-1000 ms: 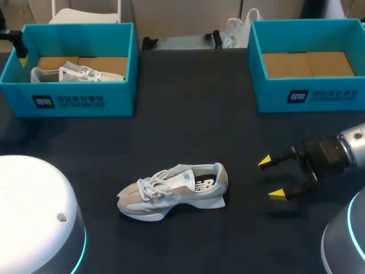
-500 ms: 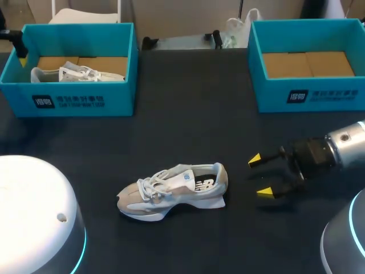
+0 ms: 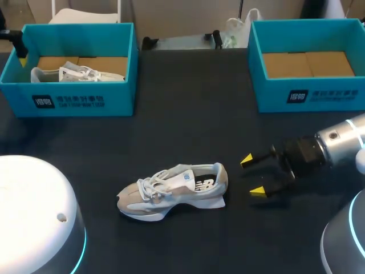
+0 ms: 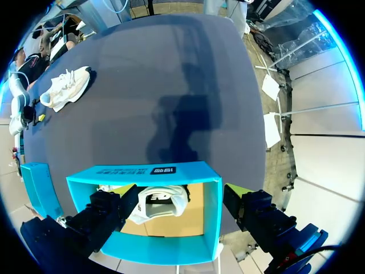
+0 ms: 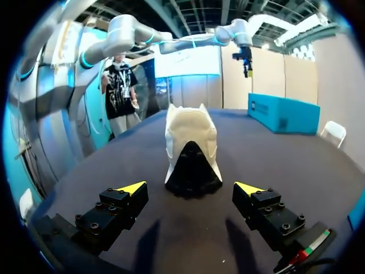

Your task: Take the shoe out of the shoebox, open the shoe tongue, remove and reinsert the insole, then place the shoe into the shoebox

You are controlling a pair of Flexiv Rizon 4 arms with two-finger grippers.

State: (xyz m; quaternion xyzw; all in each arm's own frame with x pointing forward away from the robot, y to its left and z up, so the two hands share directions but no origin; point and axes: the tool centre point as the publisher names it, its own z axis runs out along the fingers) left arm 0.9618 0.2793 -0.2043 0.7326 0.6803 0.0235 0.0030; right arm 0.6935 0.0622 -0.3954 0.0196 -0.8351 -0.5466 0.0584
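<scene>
A grey and white shoe (image 3: 171,191) lies on its sole in the middle of the black table, toe to the left, heel to the right. My right gripper (image 3: 251,176) hovers open just right of the heel, apart from it. In the right wrist view the shoe's heel (image 5: 192,154) stands straight ahead of the open gripper (image 5: 191,191). My left gripper (image 4: 178,197) hangs open above the left teal shoebox (image 4: 211,222), where a second white shoe (image 4: 159,202) lies. In the head view that gripper (image 3: 17,43) shows at the left shoebox's (image 3: 85,100) far left corner.
An empty teal shoebox (image 3: 308,94) with a cardboard floor stands at the back right. The other white shoe (image 3: 77,73) lies inside the left box. My arms' white bases (image 3: 34,217) fill the near corners. Bare black table lies between the boxes and around the middle shoe.
My right gripper has moved left across the table toward the shoe's heel, staying open. The shoe and the left arm have not moved.
</scene>
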